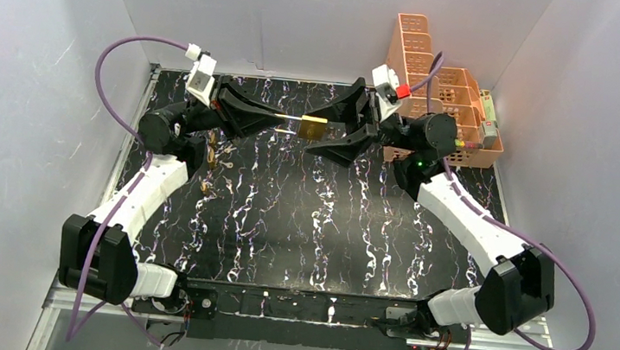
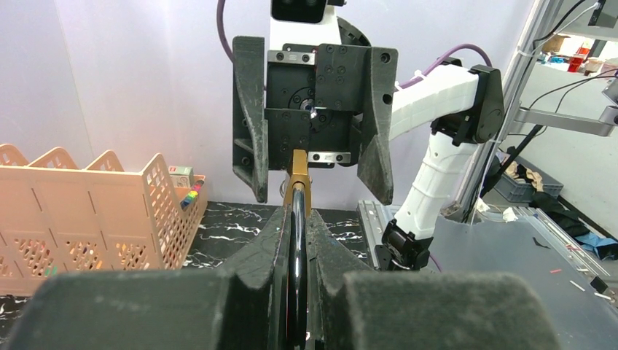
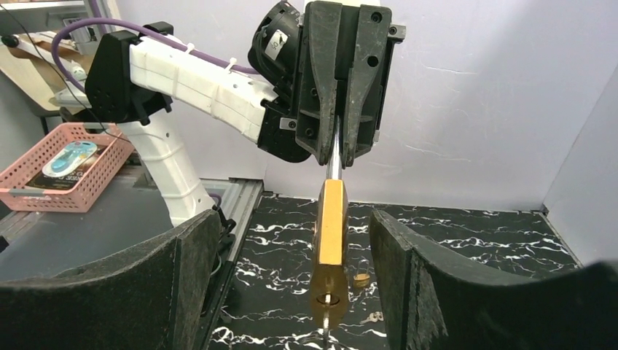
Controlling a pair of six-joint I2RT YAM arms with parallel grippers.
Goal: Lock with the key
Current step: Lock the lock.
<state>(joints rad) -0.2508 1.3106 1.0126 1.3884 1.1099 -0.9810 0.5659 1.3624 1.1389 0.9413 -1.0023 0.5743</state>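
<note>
A brass padlock [image 1: 312,127] hangs in the air over the far part of the table, held level between the two arms. My left gripper [image 1: 280,122] is shut on its dark shackle [image 2: 296,262], which runs between the fingers in the left wrist view. The brass body [image 3: 331,219] points at my right gripper [image 3: 291,226]. That gripper stands open, one finger on each side of the body and a gap on both sides. A silver key [image 3: 326,324] sticks out of the keyhole at the body's near end; its bow is cut off by the frame edge.
An orange plastic basket [image 1: 444,102] with dividers stands at the back right. A small padlock [image 3: 360,278] and loose keys [image 3: 373,318] lie on the black marbled table [image 1: 284,224] near the left side. White walls close in the back and sides.
</note>
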